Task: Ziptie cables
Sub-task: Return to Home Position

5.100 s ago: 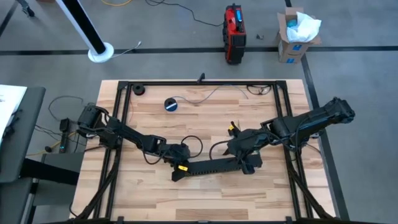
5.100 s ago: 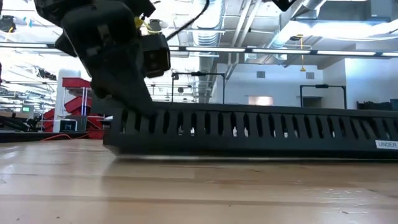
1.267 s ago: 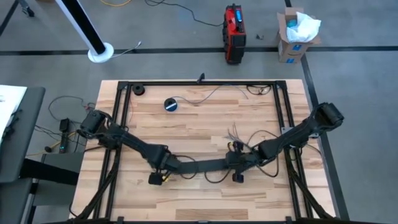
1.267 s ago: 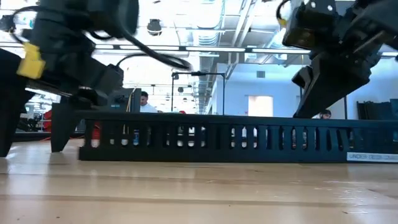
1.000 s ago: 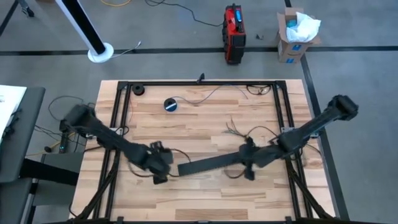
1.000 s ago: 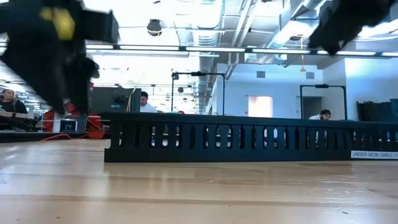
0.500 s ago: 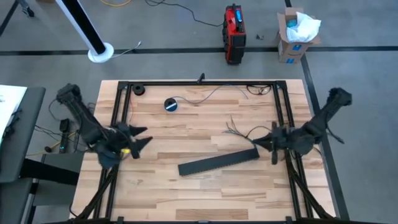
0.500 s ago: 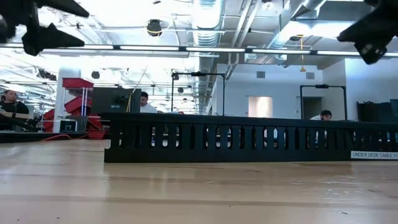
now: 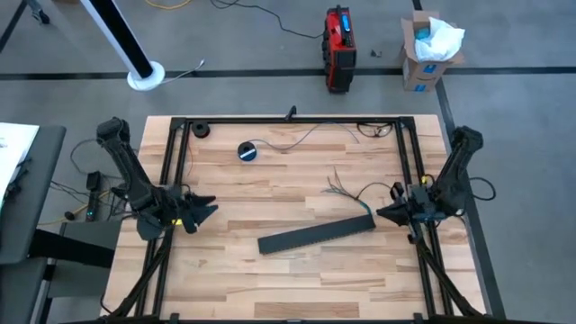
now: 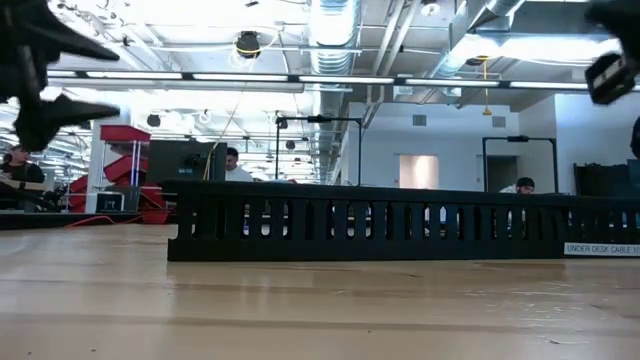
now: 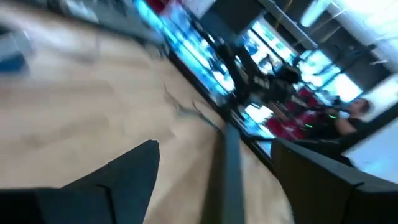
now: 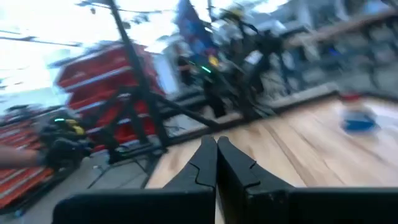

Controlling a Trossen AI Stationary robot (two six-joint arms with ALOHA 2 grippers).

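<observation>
The cables (image 9: 345, 190), a few thin wires, lie on the wooden table right of centre, fanned out at their far ends and running to the right end of a long black slotted strip (image 9: 316, 234). That strip lies flat on the table and fills the middle of the low view (image 10: 400, 225). My left gripper (image 9: 208, 207) hovers open by the table's left edge, well left of the strip. My right gripper (image 9: 381, 213) is shut, by the right edge, just right of the cables. Neither holds anything.
A blue-and-black tape roll (image 9: 247, 150) sits at the far left of the table. Another thin wire (image 9: 310, 133) runs along the far edge by the black frame rail (image 9: 288, 120). Bare wood lies on the near side of the strip.
Both grippers have left the ends of the slotted strip and risen. My left gripper has drawn back toward the table's left edge, my right toward the right edge. The strip stays on the table, its right end swung a little toward the far edge.
</observation>
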